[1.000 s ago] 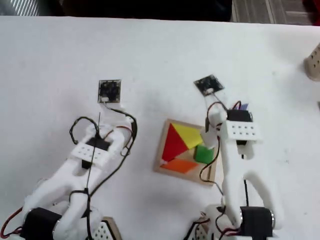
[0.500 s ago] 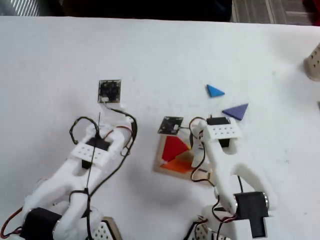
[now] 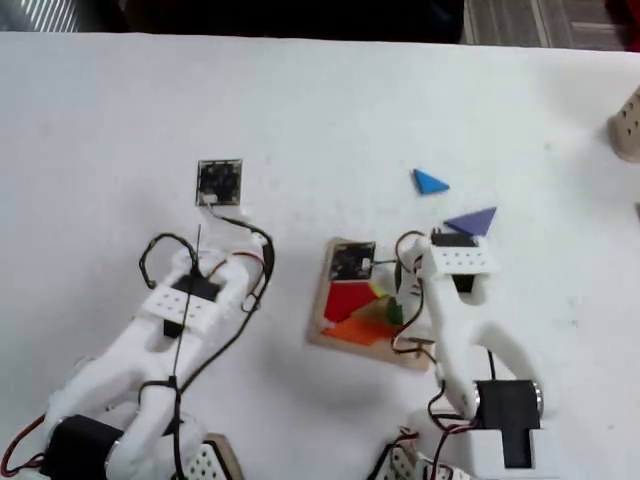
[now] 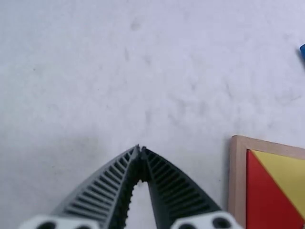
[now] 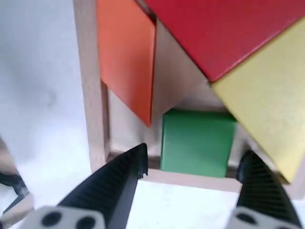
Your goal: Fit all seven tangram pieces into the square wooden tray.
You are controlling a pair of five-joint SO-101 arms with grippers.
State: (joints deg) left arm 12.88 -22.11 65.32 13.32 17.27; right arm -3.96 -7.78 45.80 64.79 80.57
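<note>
Above the table (image 3: 120, 100), tray (image 3: 318, 332): a square wooden frame lying flat between the two arms, partly covered by the right arm.
Pieces inside the tray, high view: red triangle (image 3: 347, 298), orange piece (image 3: 356, 331) and green square (image 3: 396, 312).
Loose pieces, high view: blue triangle (image 3: 430, 182) and purple triangle (image 3: 472, 221) lie on the table beyond the tray's far right corner, outside it and apart from each other.
Right arm (image 3: 462, 300), high view: stands over the tray's right side, with its camera board (image 3: 352, 262) above the tray's far edge.
Left arm (image 3: 178, 300), high view: well to the left of the tray, over white table.
Left gripper (image 4: 140, 151), left wrist view: the toothed fingers meet at their tips and hold nothing. It is over the table near the tray's outer wall.
Tray corner, left wrist view: the red triangle and a yellow piece (image 4: 286, 171) lie edge to edge inside the tray.
Right gripper (image 5: 193, 156), right wrist view: the jaws are spread wide and hold nothing. One tip is above the tray's wall and the other is past the far side of the green square.
Green square, right wrist view: between the two tips, close against the tray's wall.
Other pieces, right wrist view: the orange piece runs along a side wall of the tray. The red triangle and the yellow piece meet edge to edge. Bare tray floor shows between them and the green square.
</note>
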